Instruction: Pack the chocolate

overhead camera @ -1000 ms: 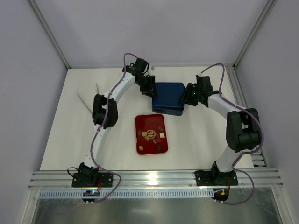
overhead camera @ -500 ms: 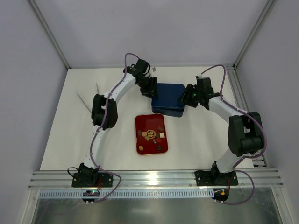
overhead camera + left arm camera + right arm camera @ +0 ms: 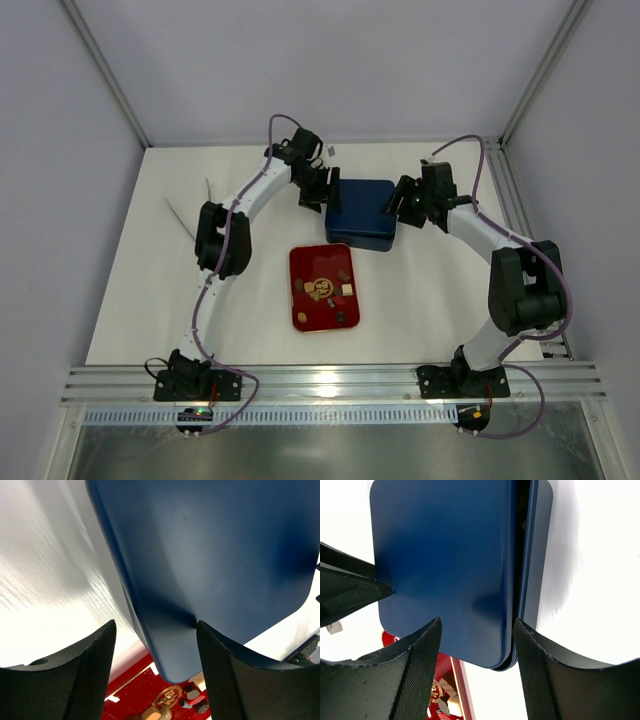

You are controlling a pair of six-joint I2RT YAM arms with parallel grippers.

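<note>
Left gripper [image 3: 155, 626]: jaws spread, straddling the left edge of the blue lid [image 3: 215, 555], no pinch evident. Right gripper [image 3: 477, 622]: spread likewise at the lid's right edge. The lid sits askew on the blue box [image 3: 540, 555].

Chocolate [image 3: 330, 292] lies loose on the red tray [image 3: 305, 315], just near of the box. Likely light, hard, easily scuffed; pinch each piece across opposite sides.

Count: one box, one lid, one tray, roughly seven pieces, too small to be sure.

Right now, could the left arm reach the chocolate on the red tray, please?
Probably yes: the chocolate lies uncovered on the red tray, just nearer than the left hand at the blue box, with nothing between.
</note>
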